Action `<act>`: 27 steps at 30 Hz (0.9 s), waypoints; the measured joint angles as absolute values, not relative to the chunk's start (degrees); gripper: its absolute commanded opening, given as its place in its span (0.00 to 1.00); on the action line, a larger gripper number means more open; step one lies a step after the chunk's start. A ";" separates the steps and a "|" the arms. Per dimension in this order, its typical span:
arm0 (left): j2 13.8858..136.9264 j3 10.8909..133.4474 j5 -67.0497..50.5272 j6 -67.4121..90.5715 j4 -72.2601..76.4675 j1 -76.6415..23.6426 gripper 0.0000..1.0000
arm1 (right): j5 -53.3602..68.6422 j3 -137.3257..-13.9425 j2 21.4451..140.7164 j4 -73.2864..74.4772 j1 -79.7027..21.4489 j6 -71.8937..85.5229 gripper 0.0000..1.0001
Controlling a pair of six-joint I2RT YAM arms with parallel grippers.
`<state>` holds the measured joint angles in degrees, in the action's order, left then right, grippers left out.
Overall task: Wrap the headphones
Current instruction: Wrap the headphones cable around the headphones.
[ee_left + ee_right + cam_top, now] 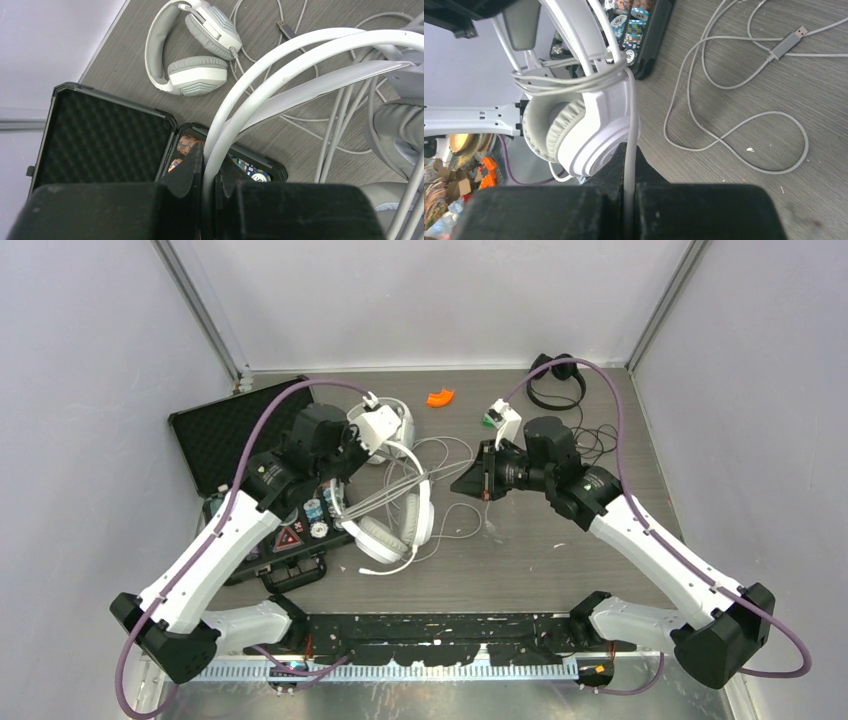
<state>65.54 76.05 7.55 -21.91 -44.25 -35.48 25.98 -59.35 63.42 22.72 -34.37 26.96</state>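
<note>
The headphones (378, 538) being worked, the white over-ear set, sat between our two arms, near the edge of the open case (225, 435). As far as we could tell it was held up off the bench (560, 560).

Left fingers (209, 169) were pinching the headband (280, 65) edge-on, at the top of its arc. The band curved away from them.

Right fingers (629, 167) were pressed together on the white cable (629, 115), with nothing else between them.

Key relation: from the right fingers the cable ran straight ahead, past the side of the ear cup (574, 135), into a bundle of turns lying round the band just above that cup. So the set lay dead ahead of the right fingers and close. The lead ran roughly across the band, not along its long axis. We judged another turn would need the right arm to carry the lead sideways round the band while the left held the set steady. Only the right arm was on the cable.

Slack loops and a plug (788, 42) lay flat on the bench beside the right fingers. We couldn't tell whether that slack belonged to this set or to the second white headset (192, 50), which lay beyond the case.

The black headset (557, 380) sat at the far right, well apart from both arms.
</note>
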 measured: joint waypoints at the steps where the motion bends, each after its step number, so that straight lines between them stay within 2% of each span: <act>1: 65.43 75.70 7.46 -22.15 -44.05 -35.59 0.00 | 26.15 -59.77 63.42 22.76 -34.37 27.09 0.00; 18: 64.90 72.18 5.96 -24.56 -42.24 -37.45 0.00 | 24.64 -63.51 65.78 24.73 -34.37 27.29 0.00; 27: 66.94 72.25 13.45 -20.97 -40.01 -39.33 0.00 | 29.63 -65.49 68.42 20.40 -34.37 34.74 0.00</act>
<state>66.94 72.25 13.45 -20.97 -40.01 -39.33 29.63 -65.49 68.42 20.40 -34.37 34.74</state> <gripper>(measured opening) 0.086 0.014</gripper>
